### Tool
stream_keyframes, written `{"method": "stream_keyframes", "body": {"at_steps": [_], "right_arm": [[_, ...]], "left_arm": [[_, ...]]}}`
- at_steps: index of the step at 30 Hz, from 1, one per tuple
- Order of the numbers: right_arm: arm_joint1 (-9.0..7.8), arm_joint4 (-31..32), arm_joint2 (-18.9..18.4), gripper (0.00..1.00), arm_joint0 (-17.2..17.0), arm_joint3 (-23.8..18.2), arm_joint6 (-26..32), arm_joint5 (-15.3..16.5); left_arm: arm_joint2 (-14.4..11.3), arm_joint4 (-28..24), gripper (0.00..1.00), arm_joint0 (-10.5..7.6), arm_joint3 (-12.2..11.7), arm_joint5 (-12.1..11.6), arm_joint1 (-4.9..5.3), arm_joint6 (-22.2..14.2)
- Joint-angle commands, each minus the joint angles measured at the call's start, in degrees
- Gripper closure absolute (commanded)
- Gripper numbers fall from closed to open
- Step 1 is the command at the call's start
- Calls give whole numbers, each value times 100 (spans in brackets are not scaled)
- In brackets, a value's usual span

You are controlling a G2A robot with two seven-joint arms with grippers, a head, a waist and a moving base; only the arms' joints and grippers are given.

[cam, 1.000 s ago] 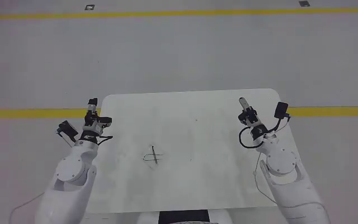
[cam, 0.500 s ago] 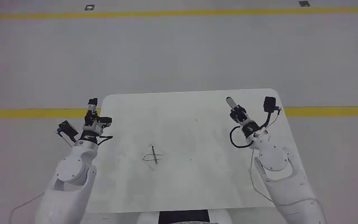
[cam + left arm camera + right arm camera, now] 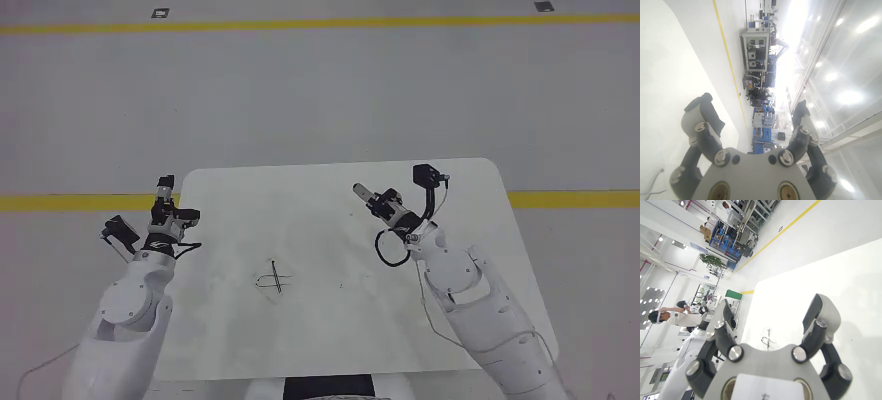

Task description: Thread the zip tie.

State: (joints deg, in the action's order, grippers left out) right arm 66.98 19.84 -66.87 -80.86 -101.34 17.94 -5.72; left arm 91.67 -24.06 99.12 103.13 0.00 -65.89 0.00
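Note:
A thin black zip tie (image 3: 275, 280) lies loosely looped on the white table (image 3: 300, 200), left of the middle and toward the front. In the right wrist view the zip tie (image 3: 767, 340) rests on the table beyond my open right gripper (image 3: 770, 309), well apart from it. In the top view my right gripper (image 3: 365, 193) hovers over the table's back middle, to the right of and behind the tie, holding nothing. At the table's left edge my left gripper (image 3: 170, 198) points away from the tie. Its fingers stand wide apart in the left wrist view, left gripper (image 3: 753, 106) holding nothing.
The table's left edge (image 3: 696, 56) runs past my left gripper. A yellow floor line (image 3: 320, 22) crosses far behind the table. Bare white tabletop surrounds the zip tie on all sides.
My right arm has swung left from the table's right edge to over its back middle, with the gripper staying open. The left arm and the zip tie have not moved.

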Motion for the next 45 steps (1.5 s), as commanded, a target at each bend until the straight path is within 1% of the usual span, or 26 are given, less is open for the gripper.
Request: {"method": "stream_keyframes", "body": {"at_steps": [1,8,9,11,13,16,19,24,27,28,41,43,45], "right_arm": [[0,0,0,0,0,0,1,0],[0,0,0,0,0,0,1,0],[-1,74,20,0,24,-39,12,25],[8,433,187,0,141,-141,133,36],[23,628,306,0,286,-142,255,5],[65,947,580,0,584,-108,492,-35],[128,1276,927,0,917,-25,765,-151],[265,1738,1511,0,1526,360,1232,-339],[350,1957,1848,0,1783,600,1519,-396],[362,1990,1901,0,1811,640,1579,-374],[362,1990,1901,0,1811,640,1579,-374],[371,2165,2009,0,1859,638,1665,-249],[418,2300,2179,0,2048,677,1881,-103]], "left_arm": [[0,0,0,0,0,0,0,0],[0,0,0,0,0,0,0,0],[0,0,0,0,0,0,0,0],[0,0,0,0,0,0,0,0],[0,0,0,0,0,0,0,0],[0,0,0,0,0,0,0,0],[0,0,0,0,0,0,0,0],[0,0,0,0,0,0,0,0],[0,0,0,0,0,0,0,0],[0,0,0,0,0,0,0,0],[0,0,0,0,0,0,0,0],[0,0,0,0,0,0,0,0],[0,0,0,0,0,0,0,0]]}}
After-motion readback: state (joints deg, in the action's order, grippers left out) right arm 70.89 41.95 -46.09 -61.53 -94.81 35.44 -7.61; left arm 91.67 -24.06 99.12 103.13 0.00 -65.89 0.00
